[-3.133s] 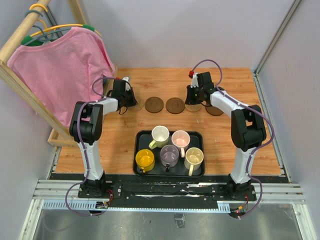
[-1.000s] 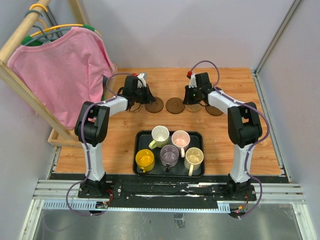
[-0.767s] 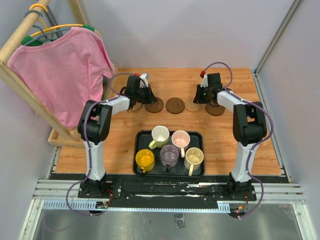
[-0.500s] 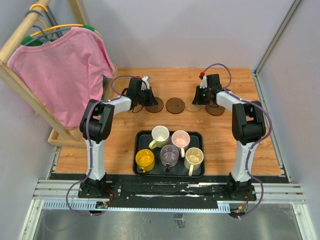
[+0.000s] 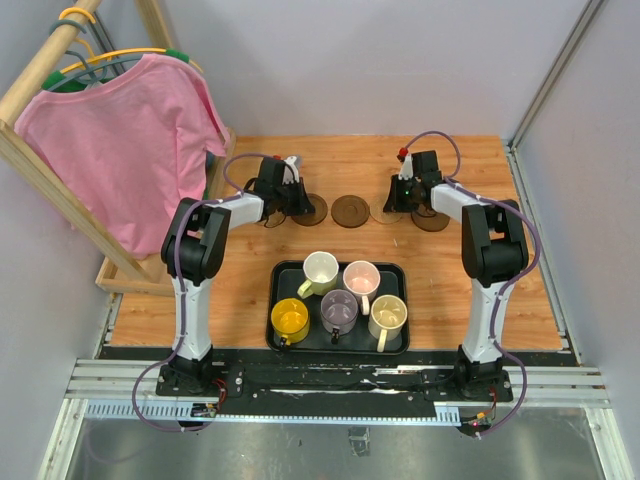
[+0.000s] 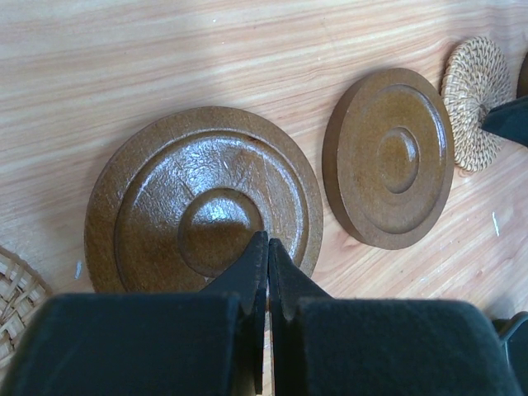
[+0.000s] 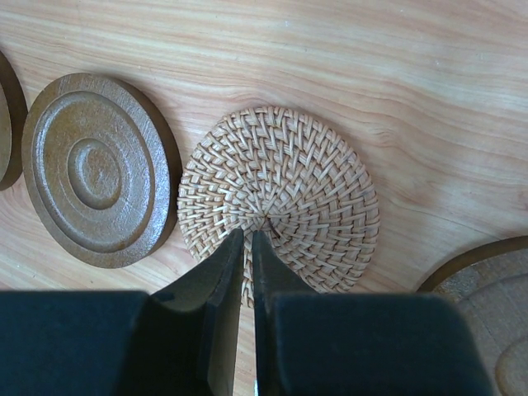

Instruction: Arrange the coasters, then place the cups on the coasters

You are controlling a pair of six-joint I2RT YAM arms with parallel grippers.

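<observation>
Five coasters lie in a row at the back of the table. My left gripper (image 6: 268,241) is shut, its tips resting on the centre of a dark brown coaster (image 6: 165,206) (image 5: 308,208). To its right lies a second dark coaster (image 6: 388,157) (image 5: 350,210). A woven coaster (image 6: 15,289) peeks in at the left. My right gripper (image 7: 247,235) is shut, tips on a woven tan coaster (image 7: 289,190) (image 5: 383,212), which has dark coasters on both sides (image 7: 95,169) (image 7: 487,280). Five cups stand on the black tray (image 5: 398,276): cream-white (image 5: 320,268), pink (image 5: 361,277), yellow (image 5: 290,320), purple (image 5: 338,312), pale yellow (image 5: 387,315).
A pink shirt (image 5: 120,130) hangs on a wooden rack (image 5: 40,70) along the table's left side, close to my left arm. A metal frame post (image 5: 530,190) borders the right edge. Bare wood lies between the coaster row and the tray.
My left gripper has moved right onto the dark coaster. My right gripper has shifted a little to the right, uncovering more of the woven coaster. The cups have not moved.
</observation>
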